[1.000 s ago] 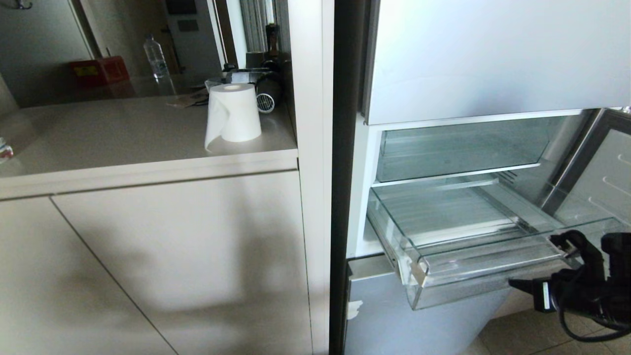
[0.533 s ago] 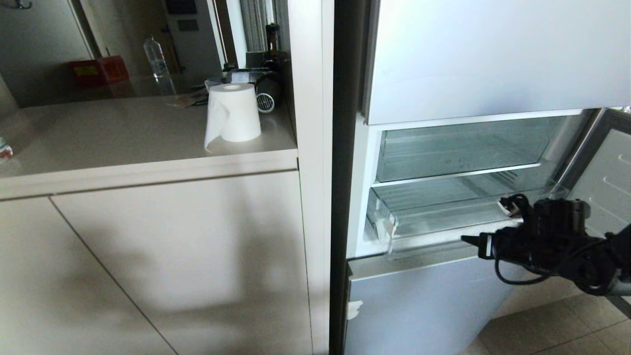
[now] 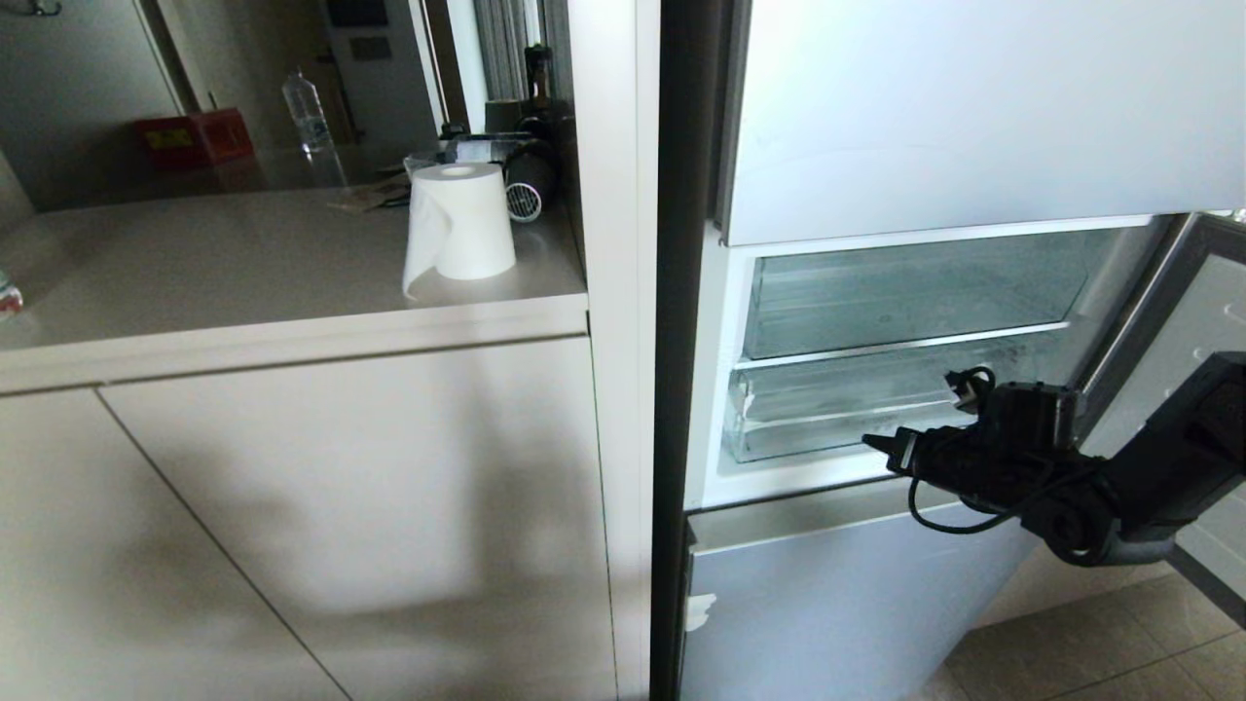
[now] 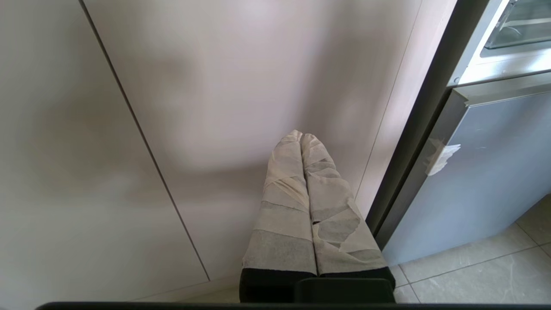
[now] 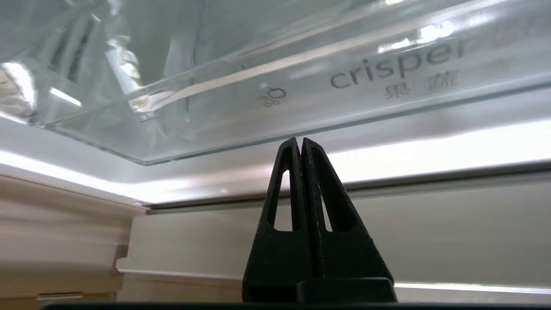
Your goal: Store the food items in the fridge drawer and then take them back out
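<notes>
The clear fridge drawer (image 3: pixel 827 417) sits pushed into the open fridge, its front lip level with the fridge face. In the right wrist view its see-through front (image 5: pixel 241 107) bears the word "crisper". My right gripper (image 3: pixel 873 444) is shut and empty, its tips right at the drawer's front lip (image 5: pixel 300 141). Whether the tips touch the lip I cannot tell. The food items are out of view. My left gripper (image 4: pixel 301 136), wrapped in pale tape, hangs shut and empty low in front of the cabinet door.
A taller clear bin (image 3: pixel 915 292) sits above the drawer. The fridge door (image 3: pixel 1202 321) stands open to the right of my right arm. A grey-blue lower panel (image 3: pixel 837 604) is below. A paper roll (image 3: pixel 459 234) stands on the counter (image 3: pixel 243 263) to the left.
The drawer has slid from pulled far out to fully pushed in. My right gripper moved towards the fridge with it, staying shut. The left arm has not moved.
</notes>
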Robot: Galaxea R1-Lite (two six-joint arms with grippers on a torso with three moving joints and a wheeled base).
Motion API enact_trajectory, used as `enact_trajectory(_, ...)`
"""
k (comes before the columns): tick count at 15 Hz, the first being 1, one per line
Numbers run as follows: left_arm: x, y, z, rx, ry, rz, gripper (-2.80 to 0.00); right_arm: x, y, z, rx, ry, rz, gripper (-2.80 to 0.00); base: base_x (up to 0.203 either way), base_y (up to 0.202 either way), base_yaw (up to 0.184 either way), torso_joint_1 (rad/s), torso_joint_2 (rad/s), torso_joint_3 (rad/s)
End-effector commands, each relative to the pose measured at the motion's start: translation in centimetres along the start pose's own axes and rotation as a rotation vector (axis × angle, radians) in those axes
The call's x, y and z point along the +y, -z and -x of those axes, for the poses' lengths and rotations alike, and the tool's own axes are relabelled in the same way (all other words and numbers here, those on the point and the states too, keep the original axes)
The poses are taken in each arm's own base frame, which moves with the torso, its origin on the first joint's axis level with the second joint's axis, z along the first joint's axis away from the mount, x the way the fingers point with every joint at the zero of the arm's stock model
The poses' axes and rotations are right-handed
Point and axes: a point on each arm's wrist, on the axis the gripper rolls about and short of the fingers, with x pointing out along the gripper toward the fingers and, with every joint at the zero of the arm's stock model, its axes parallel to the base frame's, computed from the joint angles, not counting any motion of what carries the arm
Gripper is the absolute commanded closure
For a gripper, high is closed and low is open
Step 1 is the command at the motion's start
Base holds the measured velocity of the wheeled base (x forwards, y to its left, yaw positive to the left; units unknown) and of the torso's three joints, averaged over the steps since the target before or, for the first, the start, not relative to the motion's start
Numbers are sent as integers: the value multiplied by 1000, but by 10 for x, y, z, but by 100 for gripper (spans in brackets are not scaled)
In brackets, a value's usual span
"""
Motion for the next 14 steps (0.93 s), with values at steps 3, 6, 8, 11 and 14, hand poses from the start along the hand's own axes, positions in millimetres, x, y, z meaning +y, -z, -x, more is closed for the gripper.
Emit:
enact_trajectory(3,0,0,0,0,0,0,0,11,-8,16,-21,-12,7,0,0,0,0,0,0,0)
enact_trajectory(6,0,0,0,0,0,0,0,29,-8,56,-14,-10,15,0,0,0,0,0,0,0)
enact_trajectory(8,0,0,0,0,0,0,0,53,-13,106,-54,-21,39,0,0,0,0,0,0,0)
enact_trajectory(11,0,0,0,0,0,0,0,83,-12,189,-171,1,88,0,0,0,0,0,0,0)
enact_trajectory(14,0,0,0,0,0,0,0,98,3,248,-211,125,109,0,0,0,0,0,0,0)
